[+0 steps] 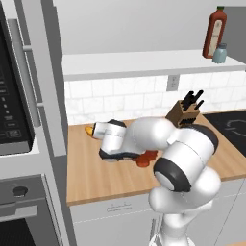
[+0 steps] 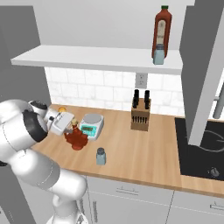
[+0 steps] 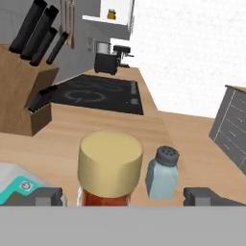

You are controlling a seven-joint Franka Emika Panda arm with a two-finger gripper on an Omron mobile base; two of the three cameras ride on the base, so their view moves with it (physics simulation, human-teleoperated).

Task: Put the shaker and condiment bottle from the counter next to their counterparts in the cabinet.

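Gripper (image 3: 123,196) open around the condiment bottle (image 2: 77,138) on the counter (image 2: 144,148).
Its fingertips (image 3: 45,196) stand apart on either side of the stopper, the bottle's body cut off below; the shaker (image 2: 101,156) stands just beside; the arm hides most of the bottle from the left.

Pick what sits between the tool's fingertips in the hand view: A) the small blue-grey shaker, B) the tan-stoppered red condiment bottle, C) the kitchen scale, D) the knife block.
B: the condiment bottle with its tan stopper stands centred between the two fingertips of the tool, while the shaker stands beyond it, off to one side.
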